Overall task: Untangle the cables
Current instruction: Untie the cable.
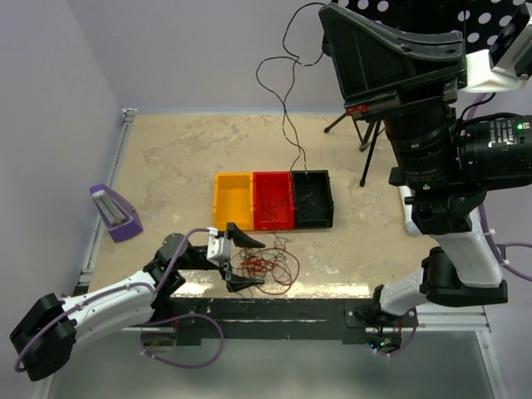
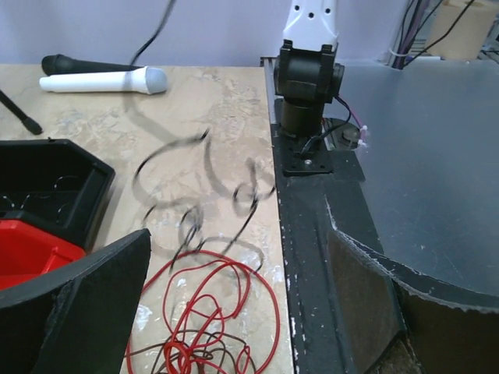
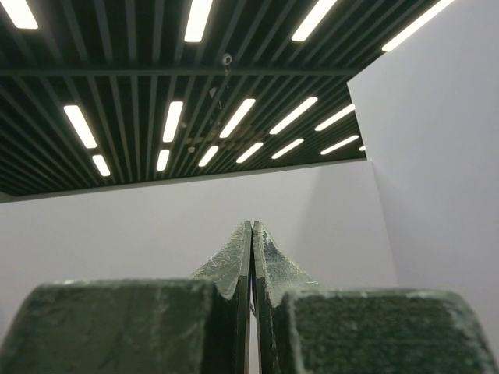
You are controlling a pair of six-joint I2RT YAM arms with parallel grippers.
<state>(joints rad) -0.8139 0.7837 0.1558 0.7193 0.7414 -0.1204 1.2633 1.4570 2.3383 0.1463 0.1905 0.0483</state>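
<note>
The left gripper (image 1: 242,259) lies low over the table (image 1: 166,158) with its jaws spread wide, holding nothing. Its two black fingers (image 2: 86,312) stand on either side of the near end of the cables (image 1: 268,268), and whether they touch a strand cannot be told. The cables form a loose snarl of thin red and dark loops on the table's near edge, just in front of the three trays. In the left wrist view the red loops (image 2: 214,312) lie between the fingers, with dark strands beyond them showing blurred.

The right gripper (image 3: 252,227) points up at the ceiling lights, its fingers pressed flat together with a thin black cable between them.

Past the cables sit a yellow tray (image 1: 233,199), a red tray (image 1: 273,199) and a black tray (image 1: 312,198), side by side and touching. A purple block (image 1: 114,214) rests near the table's left edge, well apart from the cables. A music stand (image 1: 391,50) rises at the far right.
</note>
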